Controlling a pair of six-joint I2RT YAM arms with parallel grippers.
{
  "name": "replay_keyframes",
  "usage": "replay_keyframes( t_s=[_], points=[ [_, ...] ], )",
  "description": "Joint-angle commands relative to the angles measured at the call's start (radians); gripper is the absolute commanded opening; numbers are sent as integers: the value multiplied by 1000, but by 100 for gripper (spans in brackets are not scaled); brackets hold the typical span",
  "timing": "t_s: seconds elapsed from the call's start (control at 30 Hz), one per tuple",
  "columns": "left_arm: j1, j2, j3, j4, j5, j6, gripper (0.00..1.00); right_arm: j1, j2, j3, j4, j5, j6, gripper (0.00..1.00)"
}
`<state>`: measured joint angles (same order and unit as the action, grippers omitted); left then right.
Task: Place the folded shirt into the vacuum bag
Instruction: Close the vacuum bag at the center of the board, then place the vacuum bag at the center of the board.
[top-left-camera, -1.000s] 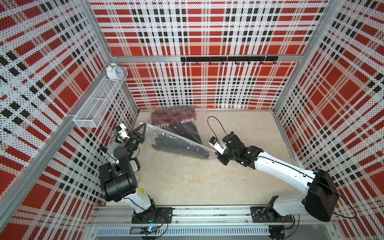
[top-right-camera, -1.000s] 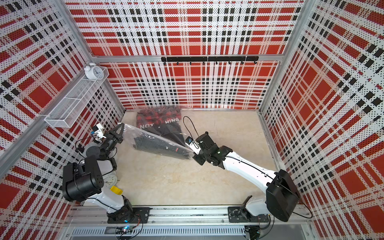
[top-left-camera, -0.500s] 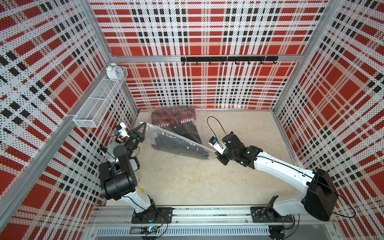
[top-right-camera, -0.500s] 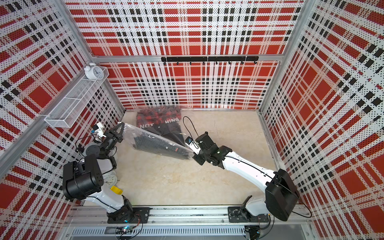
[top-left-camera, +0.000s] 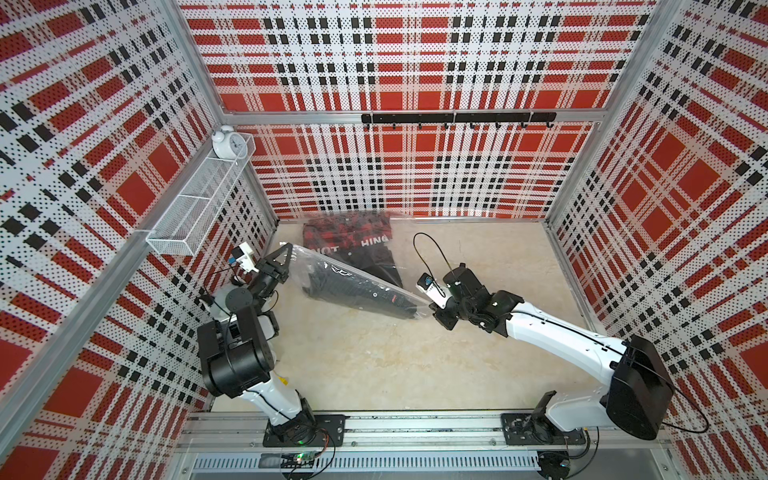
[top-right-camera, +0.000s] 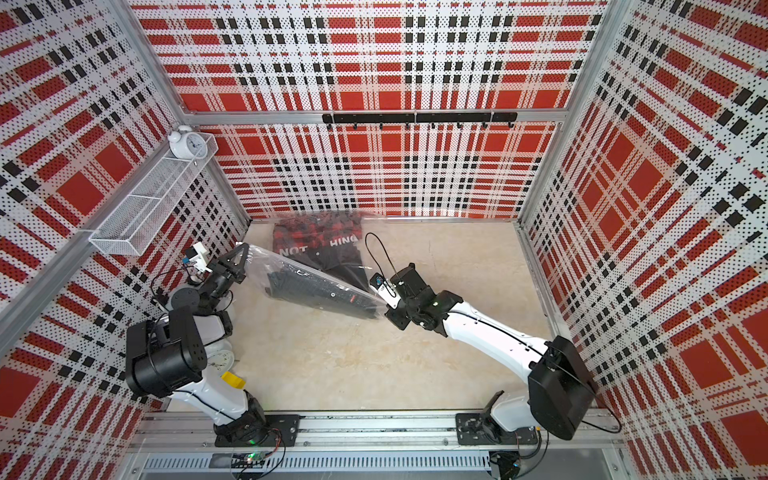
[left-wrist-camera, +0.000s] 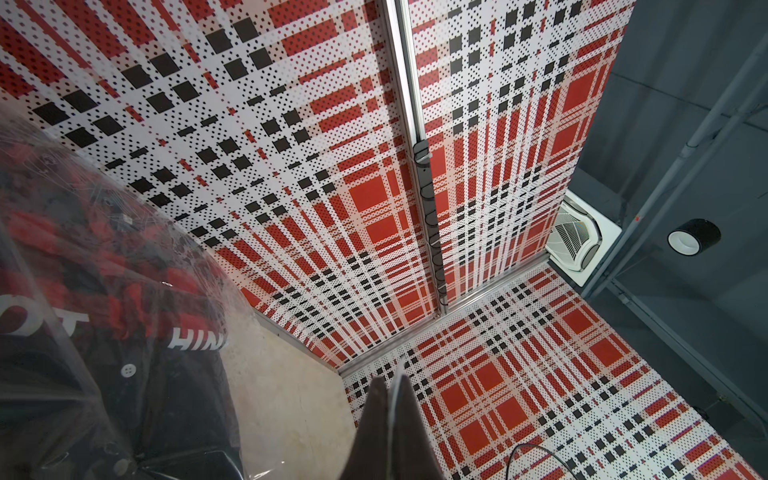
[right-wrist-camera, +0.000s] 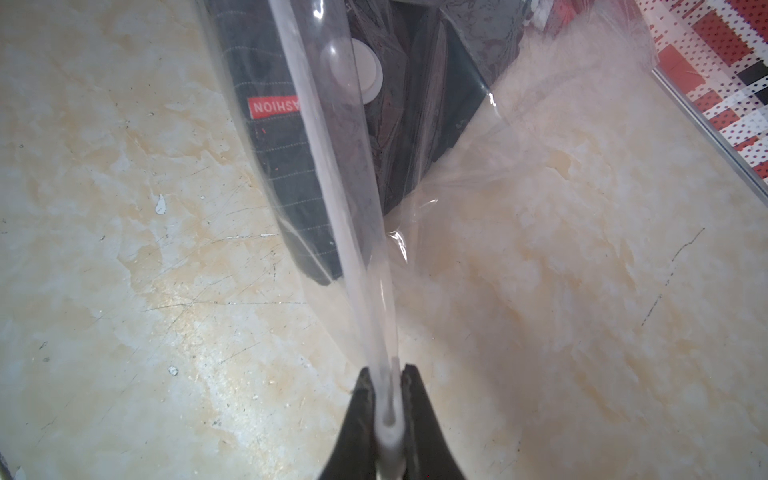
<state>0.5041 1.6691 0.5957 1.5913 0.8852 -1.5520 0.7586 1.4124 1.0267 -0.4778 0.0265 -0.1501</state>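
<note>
Moved: next to nothing. Both arms and the bag sit where they were a second ago.
Left gripper (top-left-camera: 286, 249): closed tight on a corner of the bag (top-left-camera: 305, 259), by the left wall.
Right gripper (top-left-camera: 431, 306): narrow, with the bag's white edge strip (right-wrist-camera: 368, 291) between the jaws; reads as held.
Shirt (top-left-camera: 359, 291): dark, inside the bag, hanging under the stretched edge. The valve (right-wrist-camera: 368, 70) shows just beside it in the right wrist view.
Red shirt (top-left-camera: 340, 232): behind, seen through film; in the bag or under it — cannot tell.
Axis: the edge runs straight from left gripper to right gripper, diagonal over the table (top-left-camera: 374, 365). The shirt's long axis follows it, wide end nearer the left arm, tapering toward the right one.
Next (judgement): shirt looks in. Any lowering should keep both ends level along that line — else the shirt slides toward the right gripper.
</note>
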Motion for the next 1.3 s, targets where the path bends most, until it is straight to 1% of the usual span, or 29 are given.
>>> replay_keyframes(
  t_s=[0.0, 0.07, 0.3, 0.33, 0.37, 0.53, 0.7, 0.8, 0.87, 0.9, 1.0, 1.03, 1.07, 1.17, 1.27],
  points=[
    [30, -13, 55, 159, -269, 2, 0, -47, 42, -4, -297, 91, 19, 35],
    [0, -24, 49, 150, -271, 19, 0, -47, 39, 15, -285, 76, 35, 51],
    [-109, -54, 29, 127, -278, 57, 0, -53, -56, 41, -284, 75, 35, 51],
    [-128, -63, 25, 113, -282, 72, 0, -57, -71, 44, -194, 72, 97, 84],
    [-150, -74, 24, 91, -287, 90, 0, -60, -81, 45, -188, 64, 107, 86],
    [-276, -125, 39, -60, -324, 207, 0, -112, -115, 44, -176, 31, 181, 87],
    [-418, -150, 97, -194, -382, 304, 0, -215, -174, 24, -167, -16, 245, 86],
    [-519, -148, 144, -260, -422, 359, 0, -277, -226, 4, -165, -20, 254, 86],
    [-595, -142, 180, -311, -455, 400, 0, -342, -257, -3, -165, -20, 254, 86],
    [-629, -138, 196, -328, -471, 416, 0, -373, -269, -4, -160, -25, 340, 87],
    [-739, -112, 254, -370, -517, 460, 0, -472, -318, -21, -140, -87, 390, 88],
    [-799, -101, 269, -377, -533, 472, 0, -500, -335, -27, -131, -104, 407, 88],
    [-840, -89, 288, -382, -547, 484, 0, -526, -352, -32, -124, -121, 420, 89],
    [-959, -70, 303, -382, -618, 520, 0, -589, -385, -36, -116, -136, 446, 89],
    [-1098, -62, 309, -384, -694, 570, 0, -645, -412, -41, -116, -150, 471, 90]
  ],
)
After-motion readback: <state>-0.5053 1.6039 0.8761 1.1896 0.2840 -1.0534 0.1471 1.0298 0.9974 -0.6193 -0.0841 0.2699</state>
